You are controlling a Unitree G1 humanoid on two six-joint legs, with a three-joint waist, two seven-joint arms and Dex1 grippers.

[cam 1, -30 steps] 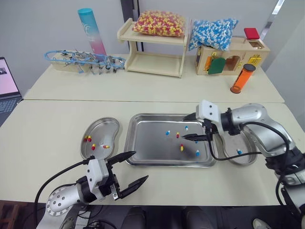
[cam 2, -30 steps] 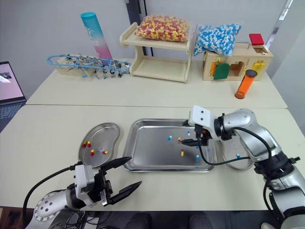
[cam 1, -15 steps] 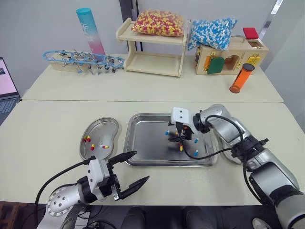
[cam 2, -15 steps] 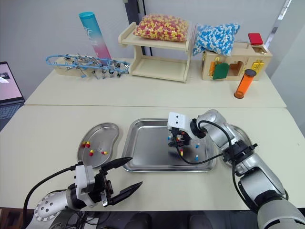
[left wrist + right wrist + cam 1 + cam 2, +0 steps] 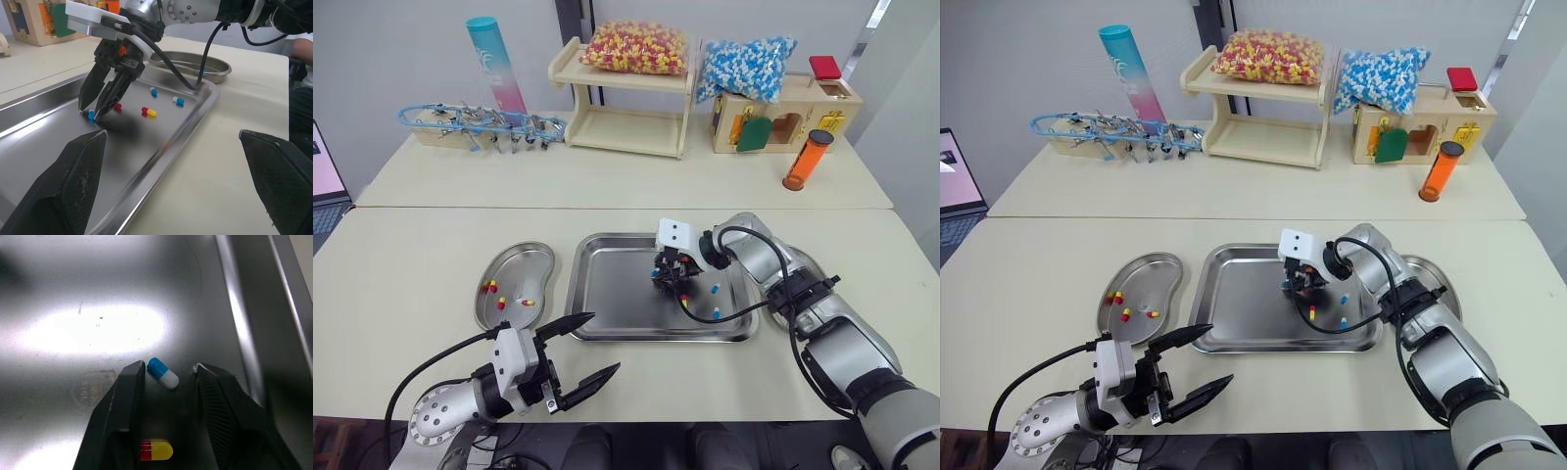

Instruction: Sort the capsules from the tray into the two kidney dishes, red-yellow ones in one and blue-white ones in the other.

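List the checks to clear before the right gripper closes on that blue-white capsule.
1. Jaws straddle the blue-white capsule: ok. The right gripper is open, with one jaw on each side.
2. Tips down on the tray: ok.
3. Red-yellow capsule clear of the pinch: cannot tell. It lies close behind, between the jaws.
4. Target known: ok. The left dish shows red-yellow ones, so this capsule goes to the right dish.
5. Left gripper out of the way: ok. It is open and off the tray.
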